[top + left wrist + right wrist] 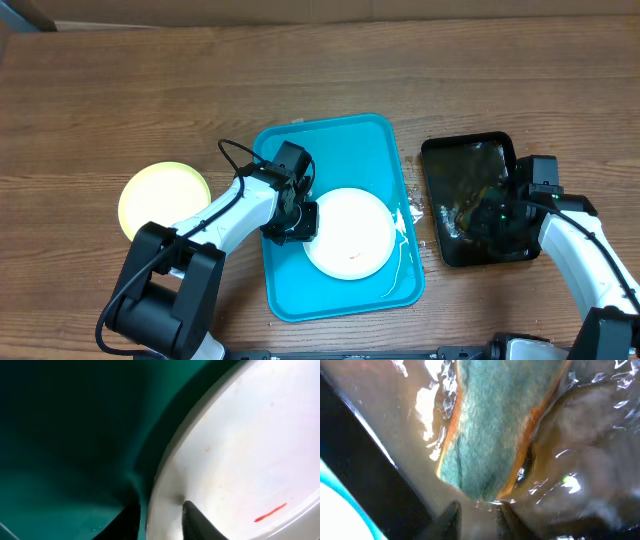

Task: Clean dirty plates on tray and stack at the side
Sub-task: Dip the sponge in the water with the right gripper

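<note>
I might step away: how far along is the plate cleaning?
Looks done: a round yellow-green plate sits beside the turquoise plastic tray. In hand: the left fingers straddle the rim of a round white plate with a red streak, while the right fingers are at a blue-green sponge in the black tray. Left: wiping and stacking it.

Here's the left white-and-black arm [235, 205] stretching in from the desk's [100, 100] near edge, wrist tipped down. The left black two-finger gripper [161, 522] has its fingers a little apart; clamped or not, can't tell. The right white-and-black arm [585, 250] bends inward, and the right black two-finger gripper [477, 520] sits low, jaws slightly parted.
</note>
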Controlling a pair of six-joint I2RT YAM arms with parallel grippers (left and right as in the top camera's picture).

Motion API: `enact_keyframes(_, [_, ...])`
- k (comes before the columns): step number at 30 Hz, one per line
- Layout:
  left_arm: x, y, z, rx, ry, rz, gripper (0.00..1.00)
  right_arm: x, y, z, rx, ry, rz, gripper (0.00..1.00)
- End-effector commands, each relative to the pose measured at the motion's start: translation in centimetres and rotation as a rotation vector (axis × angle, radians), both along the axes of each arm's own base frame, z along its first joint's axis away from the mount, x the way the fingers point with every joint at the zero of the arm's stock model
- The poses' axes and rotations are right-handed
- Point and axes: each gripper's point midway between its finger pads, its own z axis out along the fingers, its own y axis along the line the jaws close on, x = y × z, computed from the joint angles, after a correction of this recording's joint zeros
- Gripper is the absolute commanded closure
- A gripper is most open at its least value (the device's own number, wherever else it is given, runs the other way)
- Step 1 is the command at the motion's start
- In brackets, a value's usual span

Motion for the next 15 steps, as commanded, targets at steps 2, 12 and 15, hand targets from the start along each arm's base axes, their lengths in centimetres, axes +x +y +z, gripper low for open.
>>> enact_keyframes(2, [-0.8, 0.8, -0.9, 0.032, 0.044, 0.046, 0.58, 0.3, -2.8, 0.3, -0.143, 0.017, -0.131, 0.46])
enact_keyframes(12, [1.0, -0.1, 0.8, -0.001, -0.026, -0.014, 0.55, 5.0, -3.5, -0.2, -0.156, -0.155, -0.161, 0.47])
enact_keyframes(15, [1.9, -0.2, 1.5, 0.002, -0.062, -0.015, 0.53, 5.1, -3.5, -1.8, -0.154, -0.119, -0.16, 0.52])
